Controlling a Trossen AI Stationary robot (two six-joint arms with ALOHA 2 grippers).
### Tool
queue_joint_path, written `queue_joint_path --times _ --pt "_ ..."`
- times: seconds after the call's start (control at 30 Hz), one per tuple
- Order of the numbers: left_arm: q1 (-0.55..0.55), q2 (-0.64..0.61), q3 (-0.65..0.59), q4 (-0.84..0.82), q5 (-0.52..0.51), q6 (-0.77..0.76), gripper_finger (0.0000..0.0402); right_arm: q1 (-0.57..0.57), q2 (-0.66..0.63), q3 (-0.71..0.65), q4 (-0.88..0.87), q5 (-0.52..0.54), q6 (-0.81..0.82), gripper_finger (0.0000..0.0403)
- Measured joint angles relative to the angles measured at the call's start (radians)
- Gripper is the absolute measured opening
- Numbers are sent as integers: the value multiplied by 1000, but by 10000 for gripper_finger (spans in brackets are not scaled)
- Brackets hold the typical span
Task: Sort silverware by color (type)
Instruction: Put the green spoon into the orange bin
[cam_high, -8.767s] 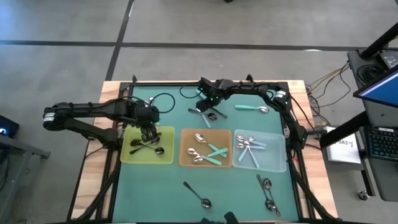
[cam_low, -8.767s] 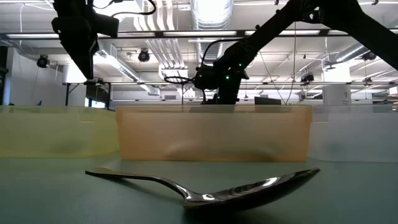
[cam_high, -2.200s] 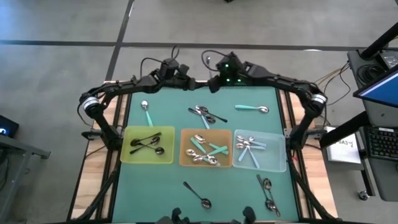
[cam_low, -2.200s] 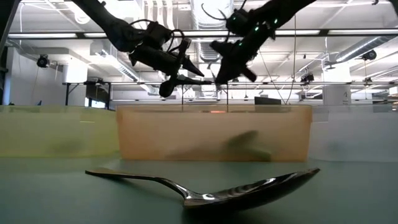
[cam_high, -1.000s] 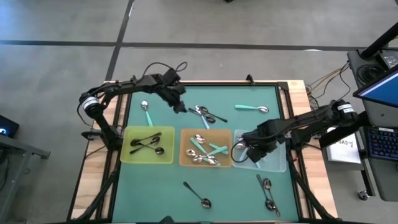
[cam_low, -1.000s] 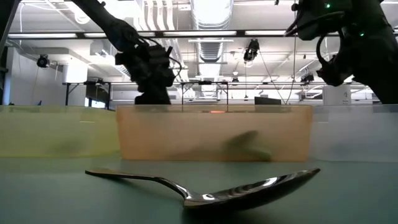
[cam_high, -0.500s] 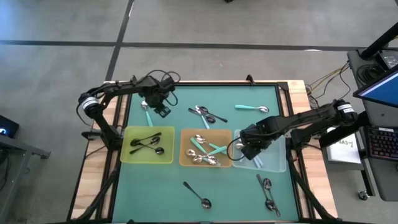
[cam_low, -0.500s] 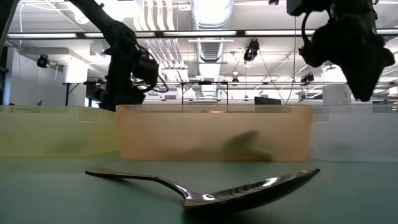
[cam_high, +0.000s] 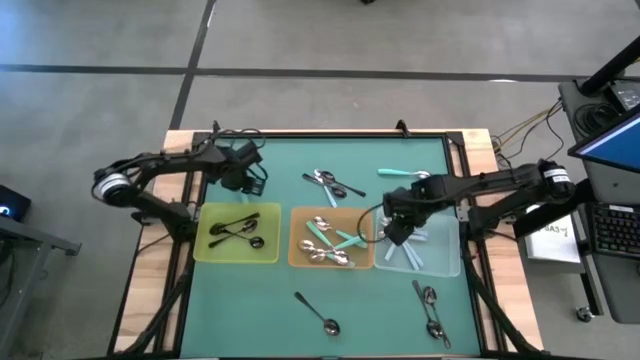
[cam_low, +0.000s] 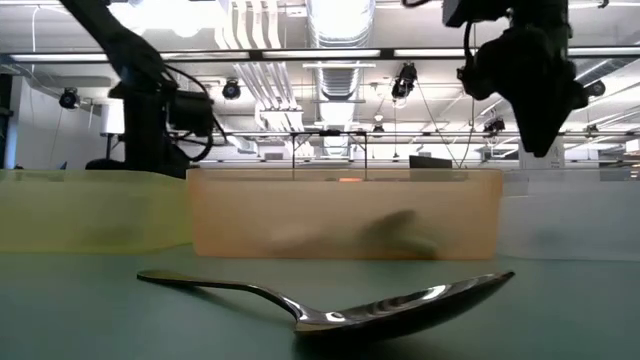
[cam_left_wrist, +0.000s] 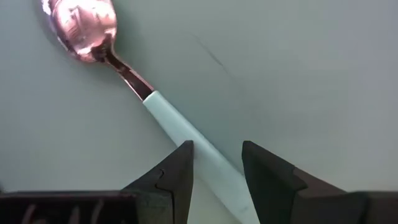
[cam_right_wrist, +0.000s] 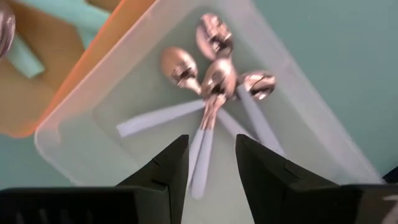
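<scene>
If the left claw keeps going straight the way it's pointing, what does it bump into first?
Most likely the pale-handled spoon on the green mat: the left gripper points down at it, open fingers either side of the handle.

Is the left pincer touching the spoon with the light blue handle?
Cannot tell. The left wrist view shows the open left pincer straddling the spoon handle, but no clear contact.

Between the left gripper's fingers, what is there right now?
In the left wrist view, the pale-handled spoon's handle runs between the open left gripper's fingers, lying on the green mat; not yet gripped.
</scene>
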Motion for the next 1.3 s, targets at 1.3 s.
queue_joint_path --times 1.3 --pt "0 7 27 168 -56 32 31 -217 1 -2 189 94 -173 123"
